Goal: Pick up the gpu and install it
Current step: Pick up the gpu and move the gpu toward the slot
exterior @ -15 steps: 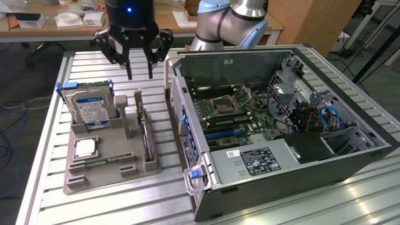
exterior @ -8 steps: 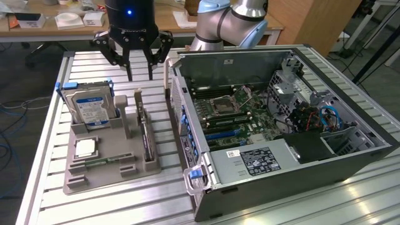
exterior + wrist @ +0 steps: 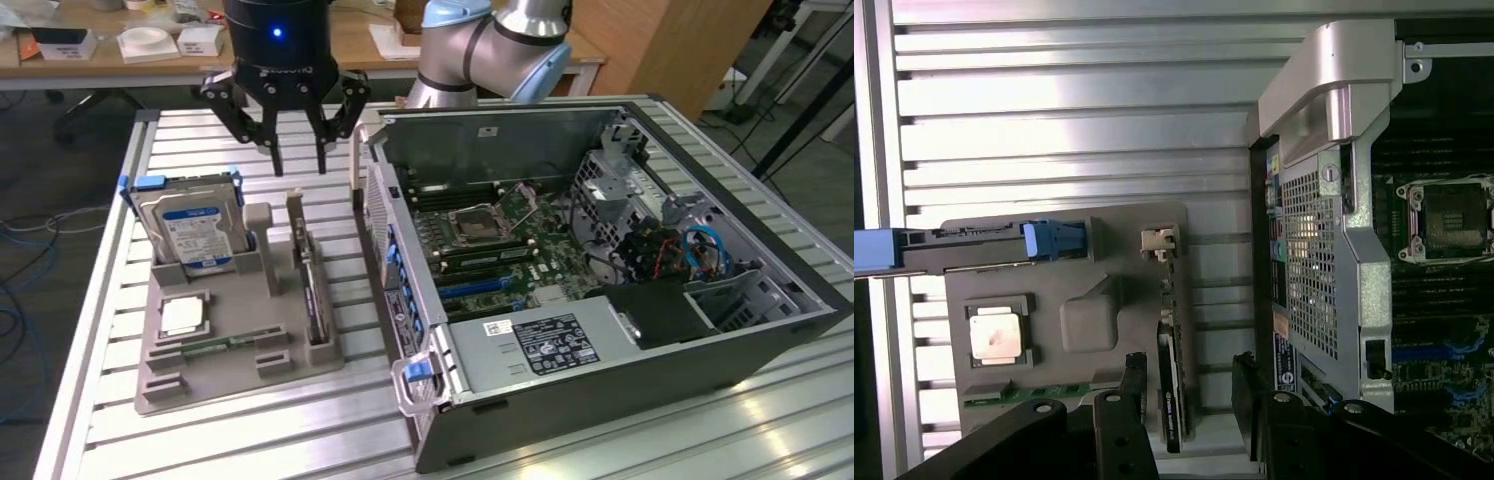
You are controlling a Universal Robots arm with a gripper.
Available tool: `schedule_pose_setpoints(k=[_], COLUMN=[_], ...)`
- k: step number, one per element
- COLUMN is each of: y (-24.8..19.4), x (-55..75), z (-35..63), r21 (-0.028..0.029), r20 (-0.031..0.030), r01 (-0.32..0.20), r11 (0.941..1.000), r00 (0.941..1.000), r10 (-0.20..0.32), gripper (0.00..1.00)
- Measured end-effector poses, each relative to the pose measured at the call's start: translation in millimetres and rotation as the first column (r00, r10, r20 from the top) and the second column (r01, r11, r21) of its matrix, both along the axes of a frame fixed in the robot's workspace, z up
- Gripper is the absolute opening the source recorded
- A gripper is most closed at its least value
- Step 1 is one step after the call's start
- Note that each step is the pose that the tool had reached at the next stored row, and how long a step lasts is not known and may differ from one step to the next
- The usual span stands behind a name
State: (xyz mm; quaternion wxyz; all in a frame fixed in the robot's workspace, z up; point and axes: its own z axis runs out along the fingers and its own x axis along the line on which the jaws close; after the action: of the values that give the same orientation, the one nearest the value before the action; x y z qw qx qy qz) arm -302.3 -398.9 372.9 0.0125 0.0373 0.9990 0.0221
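The gpu (image 3: 311,290) stands on its edge in a slot of the grey holder (image 3: 227,375), a thin dark card with a metal bracket at its far end. In the wrist view the gpu (image 3: 1169,385) appears edge-on, and its silver bracket (image 3: 1158,244) points away from the fingers. My gripper (image 3: 299,168) hangs open above the far end of the card, clear of it. Seen from the wrist, the gripper (image 3: 1189,380) has one dark finger on each side of the card's line with nothing between them.
On the holder also stand a silver hard drive (image 3: 195,232) in blue clips and a square processor chip (image 3: 183,315). The open computer case (image 3: 747,350) lies at the exterior view's right, its motherboard (image 3: 514,250) exposed. The slatted metal table (image 3: 267,440) carries everything.
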Motion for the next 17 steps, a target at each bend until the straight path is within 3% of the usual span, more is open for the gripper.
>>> schedule_pose_setpoints(k=[17], y=[-4.1], x=[0.0], z=[-10.7], r21=[0.0000], r20=[0.0001], r01=[0.000], r11=[1.0000], r00=[1.0000], r10=[0.000], gripper=[0.47])
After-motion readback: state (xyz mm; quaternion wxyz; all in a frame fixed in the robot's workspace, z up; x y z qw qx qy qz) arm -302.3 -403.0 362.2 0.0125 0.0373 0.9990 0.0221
